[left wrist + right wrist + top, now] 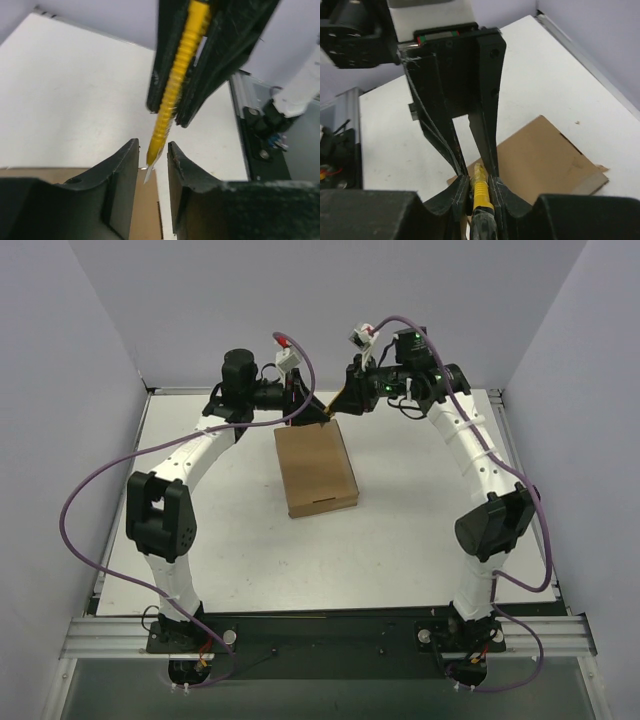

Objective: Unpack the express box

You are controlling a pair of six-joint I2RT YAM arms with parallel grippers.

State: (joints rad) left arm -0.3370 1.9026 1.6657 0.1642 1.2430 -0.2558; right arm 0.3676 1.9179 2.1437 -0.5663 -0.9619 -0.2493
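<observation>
1. Two arms are reaching inward and meeting over the far middle of the table (220,540), wrists nearly nose to nose.
2. The box (315,468) is lying flat at mid-table with its lid down and its long side running away from the arm bases, skewed a little. Its far short edge is sitting right under the two grippers.
3. The right gripper (480,200) is clenching a yellow knife (175,80) by the ribbed handle, with the fingers pressing both sides. The knife is pointing down and toward the left gripper.
4. The left gripper (153,170) is facing it, fingers (125,175) narrowly parted and straddling the blade end of the knife. A sliver of gap is showing on each side in the left wrist view, while in the right wrist view the tips are looking flush with the knife. I cannot tell whether it is gripping.
5. The blade tip is hanging high above the box's far edge, near one corner. It is not touching the cardboard.
6. Purple cables are looping from both arms out over the table's sides.
</observation>
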